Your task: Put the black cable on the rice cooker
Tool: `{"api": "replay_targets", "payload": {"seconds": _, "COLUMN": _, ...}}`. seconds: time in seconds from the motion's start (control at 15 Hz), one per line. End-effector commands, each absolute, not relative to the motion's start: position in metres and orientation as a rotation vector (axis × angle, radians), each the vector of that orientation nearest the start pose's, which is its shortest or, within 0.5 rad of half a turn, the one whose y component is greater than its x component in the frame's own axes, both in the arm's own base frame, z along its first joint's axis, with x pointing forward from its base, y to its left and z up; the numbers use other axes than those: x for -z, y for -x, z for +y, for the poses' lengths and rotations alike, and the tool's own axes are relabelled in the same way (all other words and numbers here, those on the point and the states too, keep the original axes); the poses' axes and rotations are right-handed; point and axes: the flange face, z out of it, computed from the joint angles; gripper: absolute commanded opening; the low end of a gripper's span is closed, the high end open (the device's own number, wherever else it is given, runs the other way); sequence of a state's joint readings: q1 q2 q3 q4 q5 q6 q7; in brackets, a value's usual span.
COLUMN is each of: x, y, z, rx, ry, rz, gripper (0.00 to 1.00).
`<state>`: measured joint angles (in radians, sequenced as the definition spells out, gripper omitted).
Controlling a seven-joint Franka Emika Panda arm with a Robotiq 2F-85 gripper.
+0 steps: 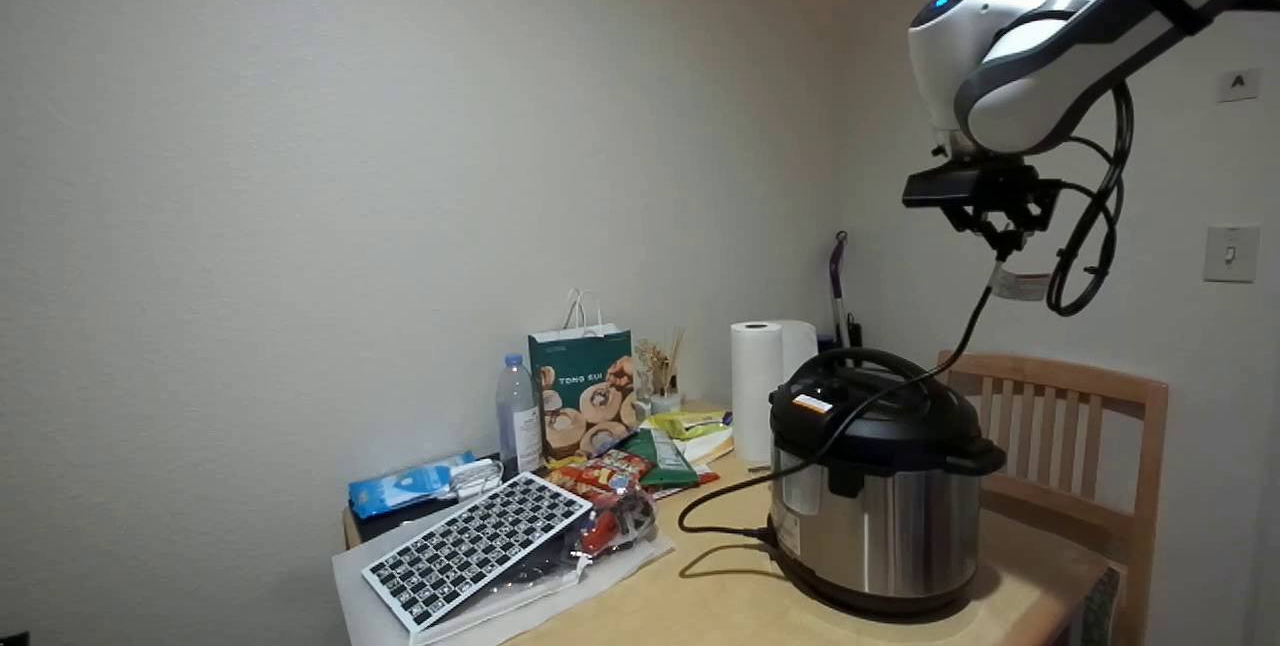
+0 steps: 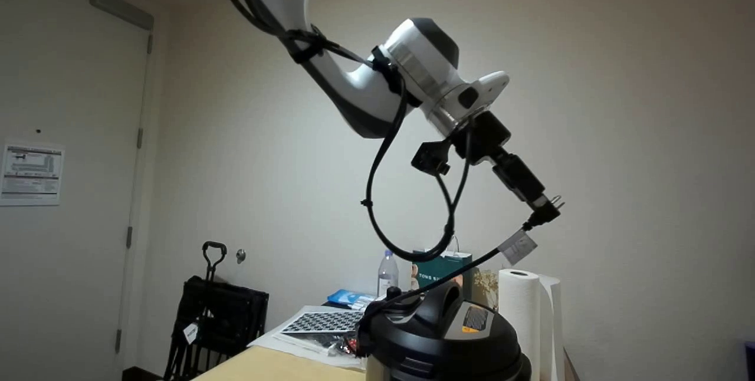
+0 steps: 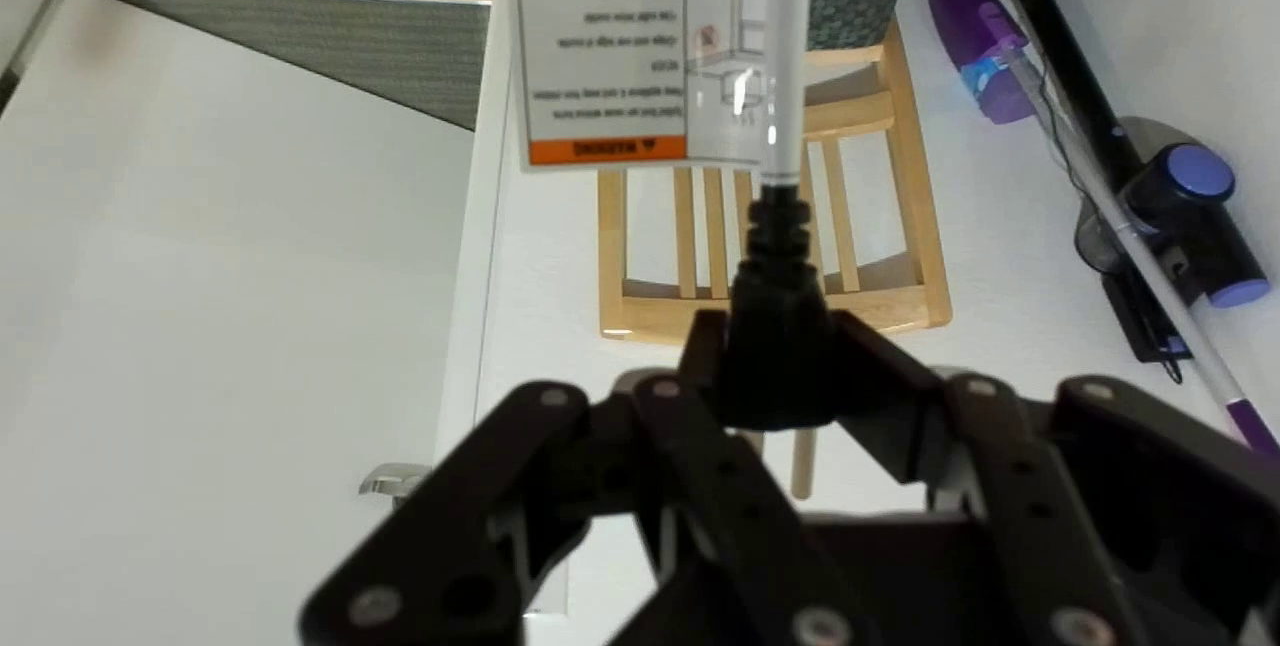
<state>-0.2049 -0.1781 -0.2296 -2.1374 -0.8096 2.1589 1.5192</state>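
Note:
The rice cooker (image 1: 880,536) stands upright on the table, with a steel body and black domed lid. Its lid also shows in an exterior view (image 2: 436,345). My gripper (image 1: 1007,244) is high above the cooker and shut on the plug end of the black cable (image 1: 976,322). The plug sits between the fingertips in the wrist view (image 3: 778,356), with a white warning tag on the cord. Its prongs show beyond the fingertips (image 2: 538,199) in an exterior view. The cable slopes down past the lid, then loops beside the cooker to its base. The cooker is out of the wrist view.
A white keyboard-like frame (image 1: 480,551), snack packets (image 1: 610,471), a bottle (image 1: 520,416), a green paper bag (image 1: 583,391) and paper towel rolls (image 1: 757,391) stand on the table (image 1: 640,616). A wooden chair (image 1: 1060,426) is beside the cooker.

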Motion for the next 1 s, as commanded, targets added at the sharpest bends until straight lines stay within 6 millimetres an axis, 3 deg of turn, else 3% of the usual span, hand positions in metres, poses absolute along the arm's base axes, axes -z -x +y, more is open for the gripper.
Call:
{"api": "replay_targets", "payload": {"seconds": 0.0, "x": -0.511, "y": -0.461, "z": -0.265, "rx": 0.916, "ry": 2.505, "rz": 2.456, "gripper": 0.29}}
{"api": "replay_targets", "payload": {"seconds": 0.2, "x": -0.509, "y": -0.466, "z": -0.273, "rx": 0.907, "ry": 2.525, "rz": 2.458, "gripper": 0.29}}
{"api": "replay_targets", "payload": {"seconds": 0.27, "x": -0.508, "y": -0.468, "z": -0.272, "rx": 0.907, "ry": 2.530, "rz": 2.453, "gripper": 0.11}}
{"api": "replay_targets", "payload": {"seconds": 0.47, "x": -0.500, "y": -0.465, "z": -0.313, "rx": 0.882, "ry": 2.525, "rz": 2.445, "gripper": 0.11}}
{"api": "replay_targets", "payload": {"seconds": 0.73, "x": -0.480, "y": -0.441, "z": -0.376, "rx": 0.790, "ry": 2.455, "rz": 2.602, "gripper": 0.11}}
{"api": "replay_targets", "payload": {"seconds": 0.93, "x": -0.458, "y": -0.438, "z": -0.398, "rx": 0.678, "ry": 2.371, "rz": 2.737, "gripper": 0.11}}
